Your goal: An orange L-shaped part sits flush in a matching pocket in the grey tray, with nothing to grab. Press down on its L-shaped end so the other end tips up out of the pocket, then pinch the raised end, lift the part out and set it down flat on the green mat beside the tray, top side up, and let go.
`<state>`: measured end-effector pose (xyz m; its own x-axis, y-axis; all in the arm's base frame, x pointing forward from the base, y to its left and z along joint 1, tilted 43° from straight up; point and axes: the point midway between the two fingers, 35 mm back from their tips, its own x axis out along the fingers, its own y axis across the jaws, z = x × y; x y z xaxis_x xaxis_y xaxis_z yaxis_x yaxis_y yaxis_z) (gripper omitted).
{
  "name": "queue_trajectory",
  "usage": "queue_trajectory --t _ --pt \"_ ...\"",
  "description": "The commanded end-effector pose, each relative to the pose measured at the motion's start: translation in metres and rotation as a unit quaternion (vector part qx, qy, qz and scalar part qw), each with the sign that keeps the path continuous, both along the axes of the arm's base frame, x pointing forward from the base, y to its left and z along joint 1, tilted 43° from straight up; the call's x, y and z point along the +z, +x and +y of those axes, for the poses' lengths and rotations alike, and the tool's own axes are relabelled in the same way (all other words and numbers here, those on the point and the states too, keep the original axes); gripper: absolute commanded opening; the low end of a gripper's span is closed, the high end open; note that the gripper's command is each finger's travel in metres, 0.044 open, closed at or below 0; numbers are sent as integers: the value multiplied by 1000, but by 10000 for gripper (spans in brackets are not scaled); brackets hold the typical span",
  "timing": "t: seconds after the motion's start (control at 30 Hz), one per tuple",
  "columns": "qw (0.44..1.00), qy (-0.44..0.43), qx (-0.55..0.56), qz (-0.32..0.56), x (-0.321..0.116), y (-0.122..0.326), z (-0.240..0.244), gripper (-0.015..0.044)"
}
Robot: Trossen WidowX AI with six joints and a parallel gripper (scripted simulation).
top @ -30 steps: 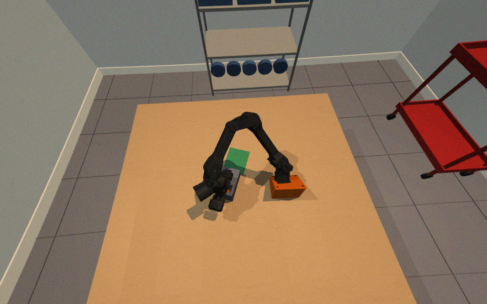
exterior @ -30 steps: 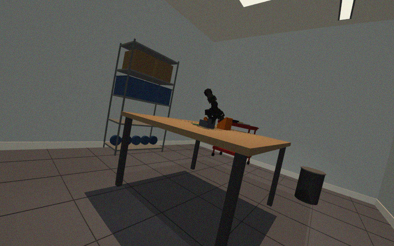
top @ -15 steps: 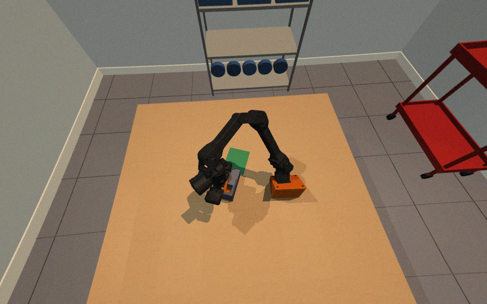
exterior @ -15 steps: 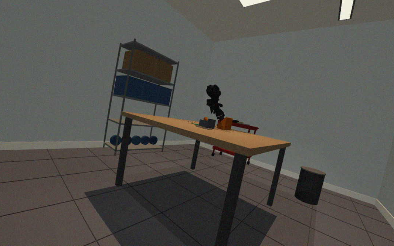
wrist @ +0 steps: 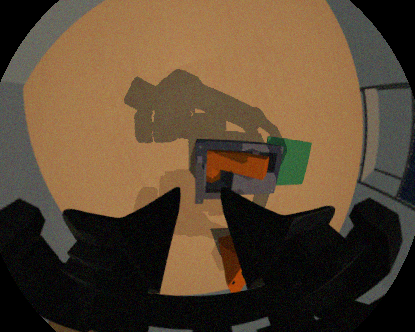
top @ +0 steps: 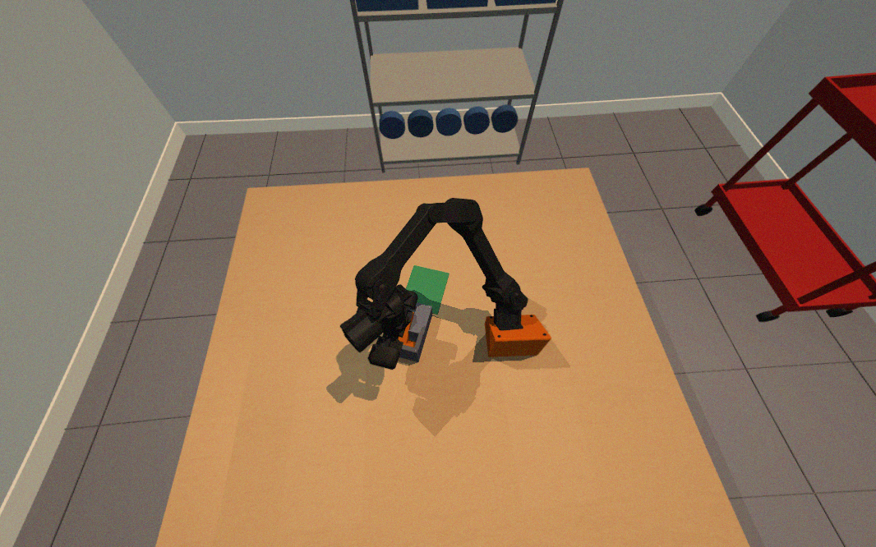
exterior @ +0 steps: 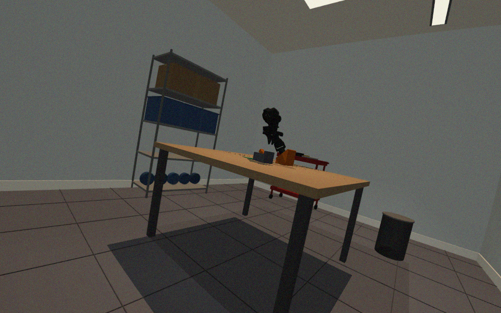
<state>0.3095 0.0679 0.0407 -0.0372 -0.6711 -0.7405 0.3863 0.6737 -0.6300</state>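
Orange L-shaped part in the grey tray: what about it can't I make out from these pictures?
- Top view: the black robot arm covers most of the orange L-shaped part and one end of the grey tray.
- Exterior view: the part is a tiny speck above the tray; its tilt is unreadable.
- Wrist view: blurred; the part's near edge shows inside the tray, but the orange strip beside one finger is unidentifiable.

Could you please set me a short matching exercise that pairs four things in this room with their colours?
Things:
1. mat
2. tray
3. cart
4. balls on the low shelf

Colours:
A. red
B. blue
C. green
D. grey

Pairs: 1-C, 2-D, 3-A, 4-B
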Motion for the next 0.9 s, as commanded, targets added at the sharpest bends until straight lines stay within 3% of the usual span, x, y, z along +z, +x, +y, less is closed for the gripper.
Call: queue_trajectory --t 0.0,0.27,0.4,0.5,0.67,0.87 --pt "1000 -1 1 3 -1 -1 -1 180" --pt "1000 -1 1 3 -1 -1 -1 180" --pt "997 2 55 53 4 -2 -6 280" --pt "981 6 139 132 13 -4 -14 280" --pt "916 16 292 274 29 -9 -30 280" --pt "779 28 457 428 47 -18 -48 280"
